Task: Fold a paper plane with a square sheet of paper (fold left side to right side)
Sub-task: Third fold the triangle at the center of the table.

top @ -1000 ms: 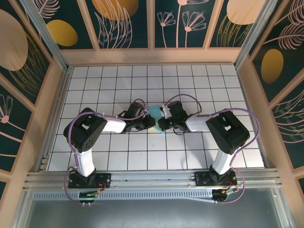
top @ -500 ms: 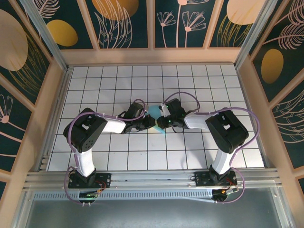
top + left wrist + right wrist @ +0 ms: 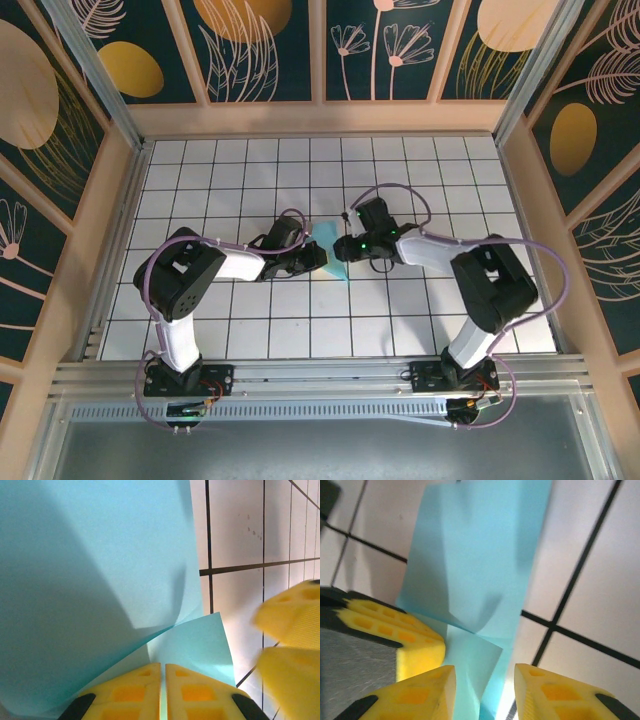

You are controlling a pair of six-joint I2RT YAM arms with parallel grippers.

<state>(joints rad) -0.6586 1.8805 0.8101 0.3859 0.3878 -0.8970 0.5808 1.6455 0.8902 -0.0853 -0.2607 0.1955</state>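
The square sheet of paper (image 3: 331, 238), turquoise and partly folded, lies on the white grid table (image 3: 230, 170) between my two grippers. My left gripper (image 3: 321, 258) comes in from the left. In the left wrist view the left gripper (image 3: 163, 666) is shut on the paper's (image 3: 100, 555) near edge, with one flap curling up over another. My right gripper (image 3: 344, 247) sits just right of the sheet. In the right wrist view the right gripper (image 3: 485, 672) is open, its jaws apart over the paper (image 3: 475, 555). The left gripper's yellow fingers (image 3: 395, 630) press the sheet's left side.
Wooden walls (image 3: 320, 118) enclose the table at the back and both sides. The right gripper's yellow fingers (image 3: 290, 640) show blurred at the right of the left wrist view. Open grid squares lie all round the sheet.
My right gripper has opened and let go of the paper, and its wrist has swung up and to the right. The left gripper has stayed shut on the sheet.
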